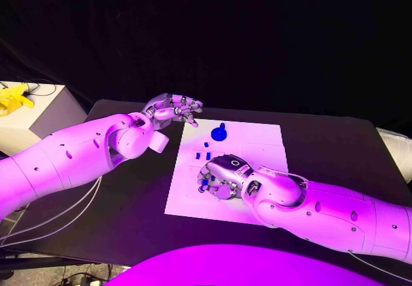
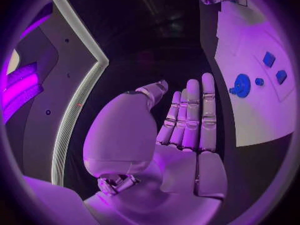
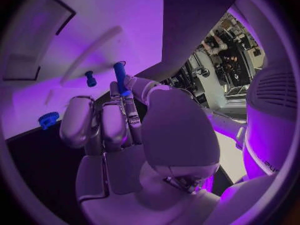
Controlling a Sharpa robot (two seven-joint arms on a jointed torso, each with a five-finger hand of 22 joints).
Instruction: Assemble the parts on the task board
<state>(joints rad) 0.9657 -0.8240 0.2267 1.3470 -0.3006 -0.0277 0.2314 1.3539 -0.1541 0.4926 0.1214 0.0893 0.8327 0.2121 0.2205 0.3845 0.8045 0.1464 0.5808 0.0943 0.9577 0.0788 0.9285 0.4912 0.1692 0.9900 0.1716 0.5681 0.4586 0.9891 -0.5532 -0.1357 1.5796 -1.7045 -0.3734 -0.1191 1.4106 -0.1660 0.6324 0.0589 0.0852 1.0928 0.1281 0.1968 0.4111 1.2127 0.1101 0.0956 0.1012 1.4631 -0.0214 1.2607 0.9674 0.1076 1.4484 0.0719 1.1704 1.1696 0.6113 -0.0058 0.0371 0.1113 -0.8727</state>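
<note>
— White task board (image 1: 258, 140) lies at the middle of the black tabletop (image 1: 334, 143), right? Where are the hands?

— Yes. The left hand (image 1: 176, 109) hangs above the tabletop at the upper left of the head view, just off the board's far left corner. In its wrist view the left hand (image 2: 181, 130) has its fingers (image 2: 208, 110) straight and close together, the thumb apart, and nothing in it.

— And the right one?

— The right hand (image 1: 221, 176) is over the lower middle of the board in the head view, palm down. In its wrist view the right hand (image 3: 131, 130) pinches a slim blue peg (image 3: 119, 75) between the thumb and a fingertip, the peg standing out past the fingers towards the board's surface. I cannot tell whether the peg's tip touches the board.

— Other parts?

— A round blue part with a knob (image 1: 219, 133) sits near the board's far edge. Small blue pieces (image 1: 202, 155) lie just beyond the right hand. The right wrist view also shows a short blue stud (image 3: 91, 78) on the board beside the peg, and a ridged blue wheel (image 3: 48, 120) near the board's edge.
</note>
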